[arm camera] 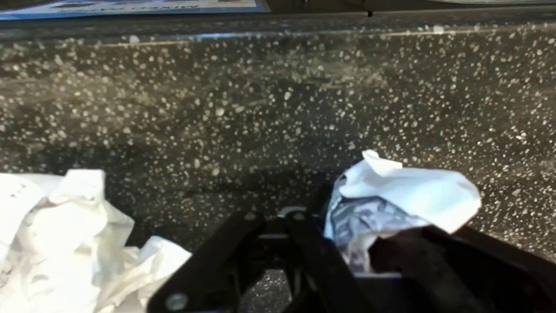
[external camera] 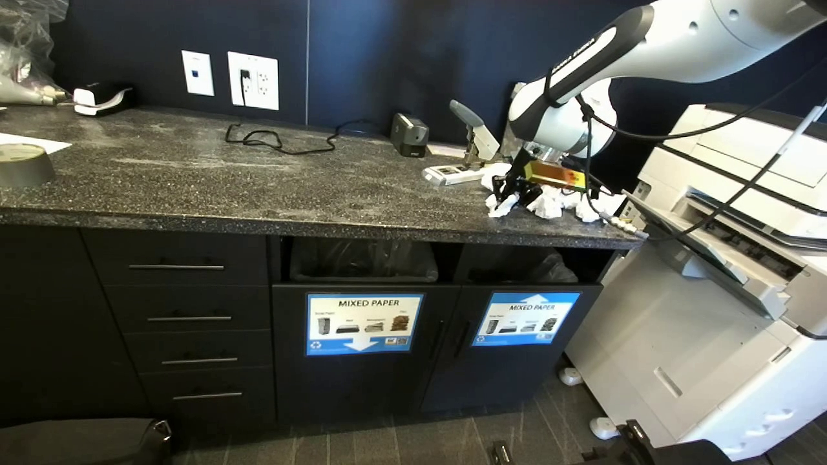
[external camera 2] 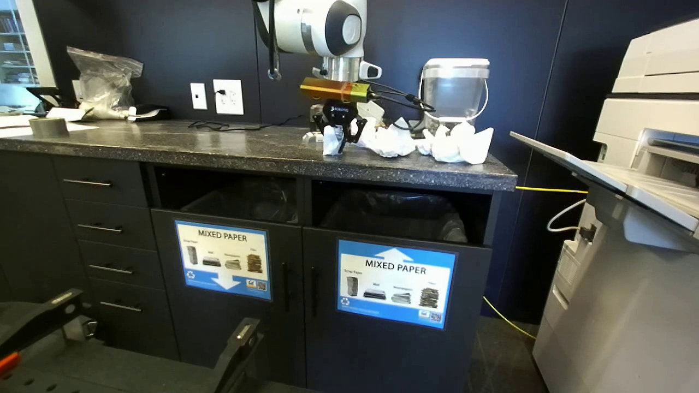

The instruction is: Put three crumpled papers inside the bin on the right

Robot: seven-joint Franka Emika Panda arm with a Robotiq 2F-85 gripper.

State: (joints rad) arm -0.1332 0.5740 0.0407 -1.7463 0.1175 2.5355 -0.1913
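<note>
On the counter's right part lie several white crumpled papers (external camera 2: 390, 142). My gripper (external camera 2: 336, 145) is low over the counter, shut on one crumpled paper (arm camera: 404, 191) that also shows in both exterior views. This paper has a grey printed side and bulges out over a finger (arm camera: 434, 256) in the wrist view. Another crumpled paper (arm camera: 74, 234) lies apart, at the lower left there. Beneath the counter is the bin (external camera 2: 382, 355) on the right, its sign (external camera 2: 396, 284) bearing an upward arrow. A dark lined slot (external camera 2: 393, 210) opens above that sign.
A similar bin (external camera: 362, 394) adjoins on the left. Behind the papers stand a translucent bucket (external camera 2: 456, 87) and a stapler (external camera: 471, 145). A white printer (external camera: 717, 310) is to the right. The counter's front edge (external camera 2: 246, 158) overhangs both bin slots.
</note>
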